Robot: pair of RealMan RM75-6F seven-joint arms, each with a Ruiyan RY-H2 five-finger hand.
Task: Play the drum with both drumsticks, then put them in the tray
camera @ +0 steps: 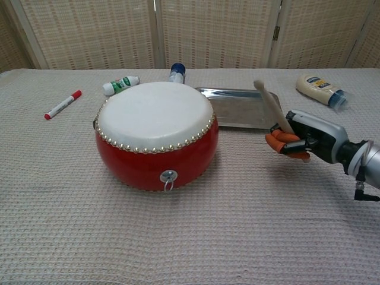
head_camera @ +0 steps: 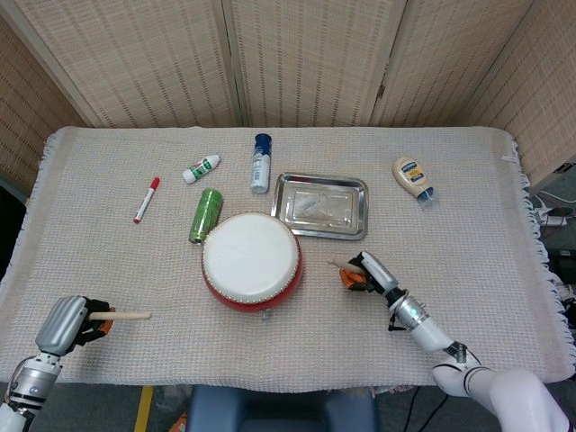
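The red drum (head_camera: 251, 262) with a white skin (camera: 155, 113) stands mid-table. Behind it to the right lies the steel tray (head_camera: 322, 205), also seen in the chest view as the tray (camera: 237, 108). My right hand (head_camera: 364, 273) grips a wooden drumstick (camera: 274, 110) just right of the drum; the stick leans left toward the drum, its tip short of the tray's front edge. In the chest view that right hand (camera: 300, 141) hangs just above the cloth. My left hand (head_camera: 70, 322) holds the other drumstick (head_camera: 123, 315) at the near left corner, pointing right, well away from the drum.
A green can (head_camera: 205, 215) lies left of the drum. Behind it lie a blue-capped bottle (head_camera: 260, 163), a small white tube (head_camera: 201, 168) and a red marker (head_camera: 147, 199). A mayonnaise bottle (head_camera: 412, 178) lies far right. Wicker screens stand behind the table.
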